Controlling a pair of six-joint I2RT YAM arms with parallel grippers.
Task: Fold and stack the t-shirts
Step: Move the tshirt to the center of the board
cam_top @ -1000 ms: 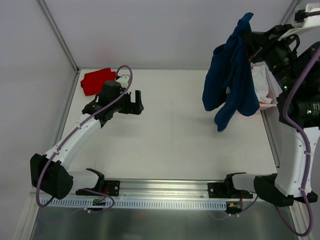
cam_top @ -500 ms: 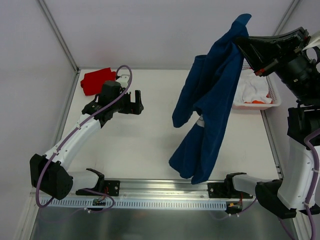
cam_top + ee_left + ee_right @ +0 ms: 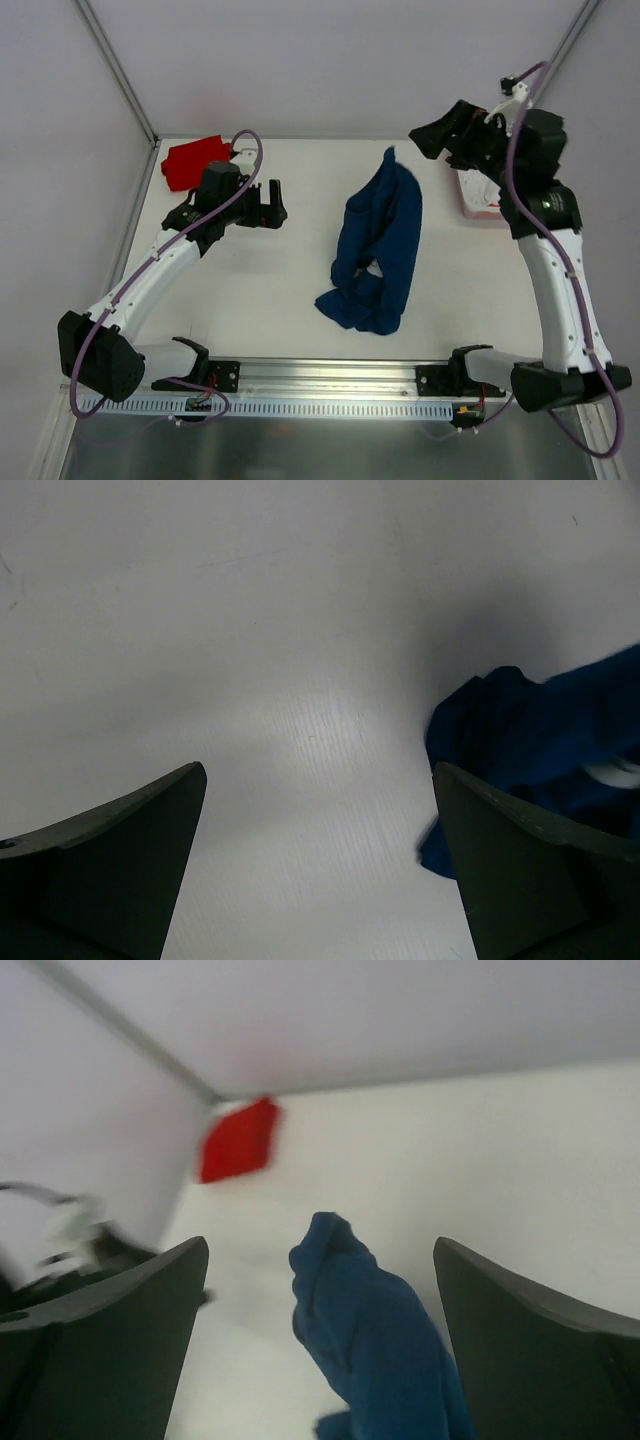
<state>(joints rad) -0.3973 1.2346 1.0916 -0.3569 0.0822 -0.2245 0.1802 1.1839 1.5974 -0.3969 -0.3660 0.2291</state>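
Observation:
The navy blue t-shirt (image 3: 378, 248) lies crumpled in a long heap on the middle of the table; part of its white print shows. It also shows in the left wrist view (image 3: 545, 740) and the right wrist view (image 3: 375, 1345). A folded red t-shirt (image 3: 194, 160) rests in the far left corner, seen blurred from the right wrist (image 3: 238, 1140). My right gripper (image 3: 437, 137) hangs open above and beyond the navy shirt's far end, holding nothing. My left gripper (image 3: 273, 205) is open over bare table, left of the navy shirt.
A white basket (image 3: 470, 192) with white and orange cloth sits at the far right edge, partly behind my right arm. The table is walled at the back and both sides. A metal rail (image 3: 330, 375) runs along the near edge.
The right gripper swung the navy shirt from over the basket toward the middle, then opened; the shirt dropped onto the table. The left arm stayed still.

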